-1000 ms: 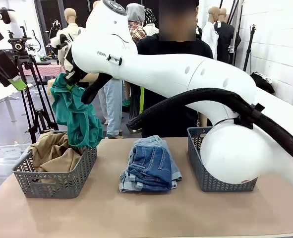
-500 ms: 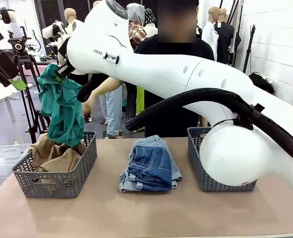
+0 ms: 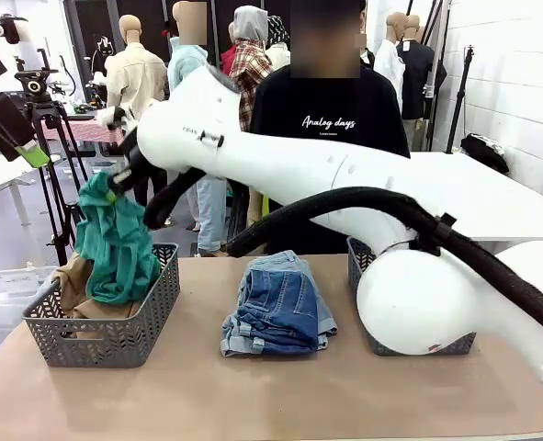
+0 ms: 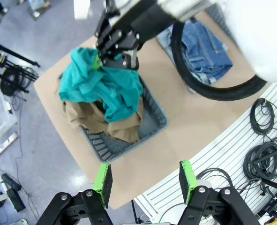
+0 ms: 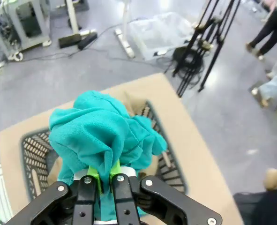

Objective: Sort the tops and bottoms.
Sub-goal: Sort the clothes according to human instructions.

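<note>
The right gripper [image 5: 103, 176] has its fingers [image 5: 92, 174] pinched together on the bunched teal-green shirt [image 5: 105, 133], which hangs over a grey basket [image 5: 34, 151] holding a tan shirt [image 5: 151, 165] on the tan bench [image 5: 194, 150].

This is a robotics lab or test hall. A black camera tripod [image 3: 34, 84] stands on the bare grey floor [image 5: 44, 70] at ten o'clock from the table [image 3: 280, 395]. A white block wall [image 3: 519, 64] runs at two o'clock. Coiled black cables [image 4: 265, 154] lie on a slotted metal base plate [image 4: 208, 154], and a clear plastic crate [image 5: 164, 28] sits on the floor.
</note>
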`<act>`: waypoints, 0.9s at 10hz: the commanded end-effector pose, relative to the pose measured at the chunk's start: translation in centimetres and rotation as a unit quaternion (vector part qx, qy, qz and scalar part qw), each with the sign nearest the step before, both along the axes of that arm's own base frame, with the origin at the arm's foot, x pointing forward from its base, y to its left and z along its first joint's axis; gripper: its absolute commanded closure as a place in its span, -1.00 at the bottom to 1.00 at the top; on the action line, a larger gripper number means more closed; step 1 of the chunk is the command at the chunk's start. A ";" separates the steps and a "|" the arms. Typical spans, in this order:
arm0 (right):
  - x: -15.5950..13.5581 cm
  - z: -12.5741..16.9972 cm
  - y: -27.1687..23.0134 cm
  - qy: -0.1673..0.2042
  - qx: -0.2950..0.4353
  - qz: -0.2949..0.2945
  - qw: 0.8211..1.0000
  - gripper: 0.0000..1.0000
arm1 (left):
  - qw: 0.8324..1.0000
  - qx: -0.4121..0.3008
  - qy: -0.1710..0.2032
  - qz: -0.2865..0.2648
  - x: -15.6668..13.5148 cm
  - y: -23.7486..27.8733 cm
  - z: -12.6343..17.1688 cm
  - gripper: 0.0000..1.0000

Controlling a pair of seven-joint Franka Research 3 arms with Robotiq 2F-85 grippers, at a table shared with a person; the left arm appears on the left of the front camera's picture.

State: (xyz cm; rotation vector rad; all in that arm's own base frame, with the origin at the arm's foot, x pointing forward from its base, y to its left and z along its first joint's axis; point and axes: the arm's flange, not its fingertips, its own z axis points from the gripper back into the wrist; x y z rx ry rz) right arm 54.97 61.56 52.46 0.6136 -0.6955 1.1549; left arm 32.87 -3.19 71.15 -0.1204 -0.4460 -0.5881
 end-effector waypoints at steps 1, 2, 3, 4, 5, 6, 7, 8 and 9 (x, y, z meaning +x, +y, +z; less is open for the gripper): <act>4.5 1.9 4.5 0.012 0.022 0.034 0.999 1.00 | 1.000 0.000 0.002 -0.001 -0.1 0.0 0.1 -0.50; 4.8 0.0 4.4 0.032 0.031 0.046 0.998 1.00 | 1.000 0.000 0.002 -0.001 -0.1 0.0 0.1 -0.50; 5.0 -1.7 4.5 0.060 0.027 0.063 0.996 1.00 | 1.000 0.000 0.002 -0.001 -0.1 0.0 0.1 -0.50; 5.1 -3.3 4.5 0.066 0.011 0.074 0.995 1.00 | 1.000 0.000 0.002 -0.001 -0.1 0.0 0.1 -0.50; 5.3 -4.6 4.5 0.081 0.001 0.081 0.993 1.00 | 1.000 0.000 0.002 -0.001 -0.1 0.0 0.1 -0.50; 5.3 -5.6 4.3 0.089 -0.004 0.082 0.993 1.00 | 1.000 0.000 0.002 -0.001 -0.1 0.0 0.1 -0.50; 5.2 -6.4 4.3 0.090 -0.009 0.090 0.992 1.00 | 1.000 0.000 0.002 -0.001 -0.1 0.0 0.1 -0.50; 5.1 -7.0 4.4 0.083 -0.021 0.094 0.992 1.00 | 1.000 0.000 0.002 -0.001 -0.1 0.0 0.1 -0.50; 4.9 -7.6 4.4 0.068 -0.037 0.097 0.992 1.00 | 1.000 0.000 0.002 -0.001 -0.1 0.0 0.1 -0.50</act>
